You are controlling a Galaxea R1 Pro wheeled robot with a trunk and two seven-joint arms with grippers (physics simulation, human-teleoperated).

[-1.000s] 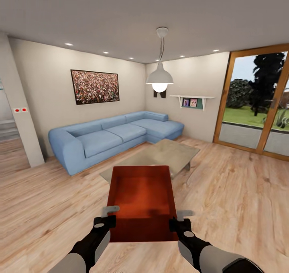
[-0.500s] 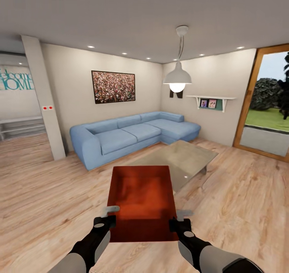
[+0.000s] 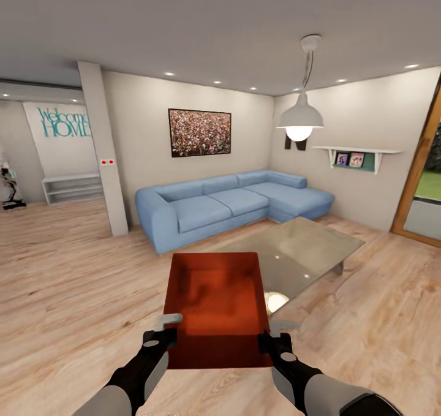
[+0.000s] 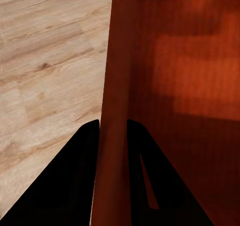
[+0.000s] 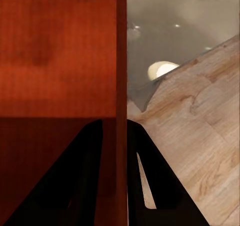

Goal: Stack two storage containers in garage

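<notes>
Item: storage container [image 3: 215, 306], orange-red, open-topped, low-walled. Carried level in front of the trunk, above the plank floor [image 3: 73, 293], clear of all furniture.

Left gripper [image 3: 164, 330]: clamped on the container's left wall; in the left wrist view both dark fingers [image 4: 75, 186] straddle that wall [image 4: 112, 111], one inside, one outside. Right gripper [image 3: 277, 335]: clamped likewise on the right wall [image 5: 121, 61], fingers [image 5: 85, 176] either side of it.

Change over the last second: whole scene slid rightward across the head view while container and grippers held the same place in the picture. Read as the robot turning left, not as any shift of the furniture. Glass doors [image 3: 422, 189] now reduced to a sliver at the right edge; pillar [image 3: 104, 152] with two red dots, white low shelving [image 3: 70, 186] and teal "Welcome HOME" lettering [image 3: 61, 122] now further into view at left.

Bearing on the task: grip unchanged through the turn, load steady. Judged as the carrying-out stage, heading toward the opening at left; garage not yet reached, so no placing or stacking done. Only one container in hand.

Surface: light wood planks, smooth, slightly glossy.

Room: living room. Blue corner sofa [image 3: 233, 204] against the far wall; glass coffee table [image 3: 300, 253] just beyond the container, its edge also under the right wrist view with a lamp reflection [image 5: 161, 69]. White pendant lamp [image 3: 299, 119], framed speckled picture [image 3: 200, 133], wall shelf [image 3: 355, 155] with small photos, recessed ceiling spots.
</notes>
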